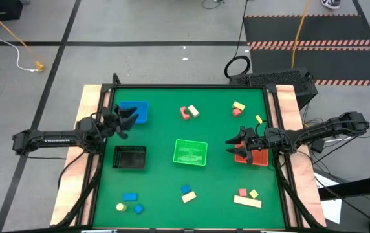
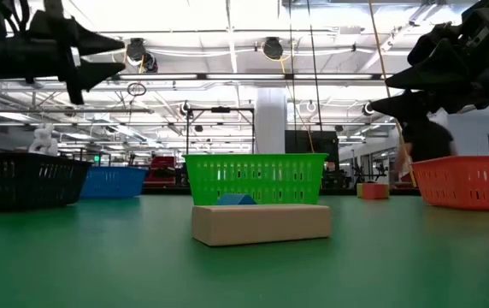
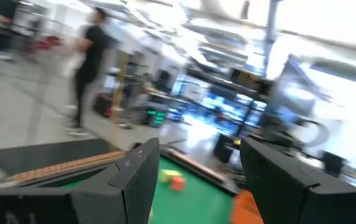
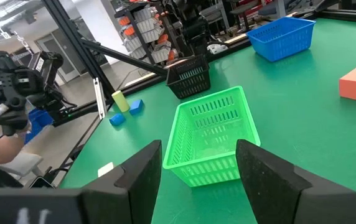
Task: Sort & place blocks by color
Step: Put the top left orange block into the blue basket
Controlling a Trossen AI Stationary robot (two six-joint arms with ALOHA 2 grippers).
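Observation:
Small blocks lie flat on the green mat in loose groups: a red arch with a tan block (image 1: 188,112), a yellow and a red one (image 1: 238,108), a blue and a tan one (image 1: 187,193), blue and yellow pieces (image 1: 130,202), and a red, a yellow and a tan bar (image 1: 247,198). My left gripper (image 1: 125,120) is open and empty in the air by the blue bin (image 1: 135,110). My right gripper (image 1: 235,144) is open and empty over the red bin's (image 1: 257,159) left edge. In its wrist view the right gripper (image 4: 200,158) faces the green bin (image 4: 214,134).
The black bin (image 1: 130,157) sits near the left edge and the green bin (image 1: 191,152) at the middle. A lone yellow block (image 1: 259,119) lies by the right edge. In the low view a tan bar (image 2: 262,222) lies before the green bin (image 2: 256,178). A person (image 3: 91,62) stands in the room beyond the table.

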